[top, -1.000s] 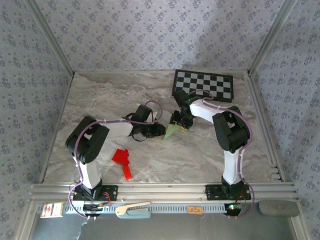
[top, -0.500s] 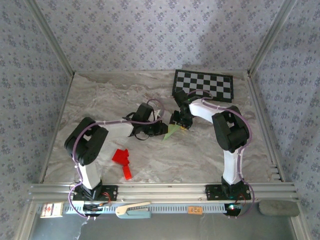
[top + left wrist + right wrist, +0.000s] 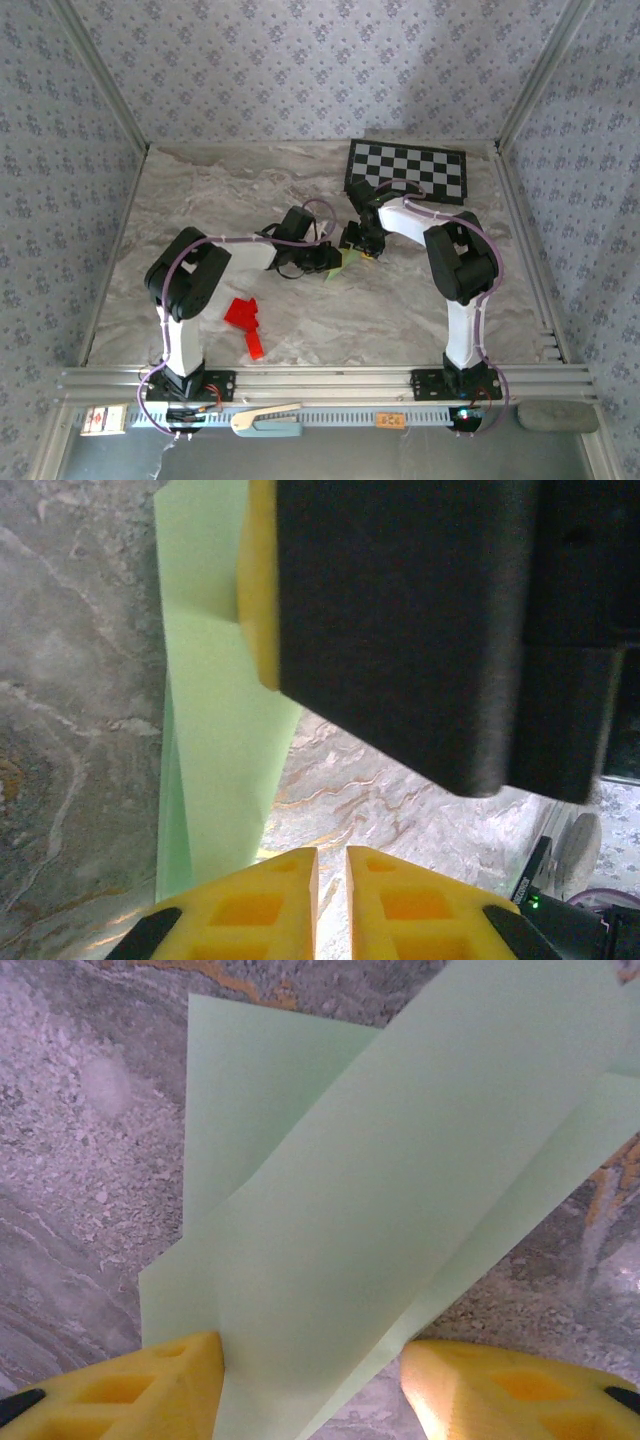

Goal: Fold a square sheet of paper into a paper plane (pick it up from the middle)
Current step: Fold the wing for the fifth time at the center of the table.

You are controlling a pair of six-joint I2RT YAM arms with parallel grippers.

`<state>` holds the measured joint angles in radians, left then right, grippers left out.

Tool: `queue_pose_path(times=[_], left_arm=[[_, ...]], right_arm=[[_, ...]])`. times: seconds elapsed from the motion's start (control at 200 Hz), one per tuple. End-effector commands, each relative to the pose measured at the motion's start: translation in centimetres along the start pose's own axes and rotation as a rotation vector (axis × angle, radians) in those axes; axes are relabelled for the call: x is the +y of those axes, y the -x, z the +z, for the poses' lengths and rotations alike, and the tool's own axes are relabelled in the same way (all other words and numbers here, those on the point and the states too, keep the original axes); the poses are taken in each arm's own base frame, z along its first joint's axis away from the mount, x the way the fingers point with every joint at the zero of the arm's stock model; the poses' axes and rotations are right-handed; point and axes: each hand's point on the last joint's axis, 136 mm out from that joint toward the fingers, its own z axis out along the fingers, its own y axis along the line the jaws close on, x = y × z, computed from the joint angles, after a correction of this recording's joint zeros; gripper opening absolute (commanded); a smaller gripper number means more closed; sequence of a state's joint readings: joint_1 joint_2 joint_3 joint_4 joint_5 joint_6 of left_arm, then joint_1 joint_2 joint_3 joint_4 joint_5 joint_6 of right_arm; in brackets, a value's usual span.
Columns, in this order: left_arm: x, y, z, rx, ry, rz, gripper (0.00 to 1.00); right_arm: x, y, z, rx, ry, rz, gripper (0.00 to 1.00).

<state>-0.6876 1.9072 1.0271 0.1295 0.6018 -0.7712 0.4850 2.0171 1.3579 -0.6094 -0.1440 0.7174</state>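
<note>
On the bench (image 3: 200, 200), the red paper shape (image 3: 243, 318) lies near left, well apart from the work, and is best left untouched. At mid-bench the left gripper (image 3: 331, 865) is seen with its jaws drawn almost together, nothing visible between them. Its tips are set just beside the paper plane (image 3: 215, 740), a pale green, half-folded piece lying flat in overlapping layers. Just to the right, the right gripper (image 3: 310, 1360) is spread wide, one fingertip at either side of the folded strip.

The step in hand is judged to be the setting of a crease. The paper should be pinned by the right gripper while the closed left tips are drawn along the fold line. Light, flat pressure is wanted, so that the thin sheet is neither dragged nor torn. The edges should be lined up before any pressing. As the two grippers are very near each other, contact between them should be guarded against. The checkerboard (image 3: 408, 168) lies far right, out of the way.
</note>
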Motion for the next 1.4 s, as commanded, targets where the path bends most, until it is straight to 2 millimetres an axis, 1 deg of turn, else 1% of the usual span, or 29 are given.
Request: queue_pose_path(times=[0.0,0.37,1.399], left_arm=[[0.5,0.0,0.3,0.009,0.023,-0.002,0.16],[1.9,-0.3,0.7,0.01,0.067,-0.017,0.14],[3.9,-0.4,0.8,-0.004,0.135,-0.062,0.09]], right_arm=[[-5.8,-3.8,5.7,0.137,-0.205,0.022,0.57],[-6.0,-4.0,5.8,0.145,-0.212,0.027,0.56],[-6.2,-4.4,6.2,0.158,-0.231,0.018,0.54]])
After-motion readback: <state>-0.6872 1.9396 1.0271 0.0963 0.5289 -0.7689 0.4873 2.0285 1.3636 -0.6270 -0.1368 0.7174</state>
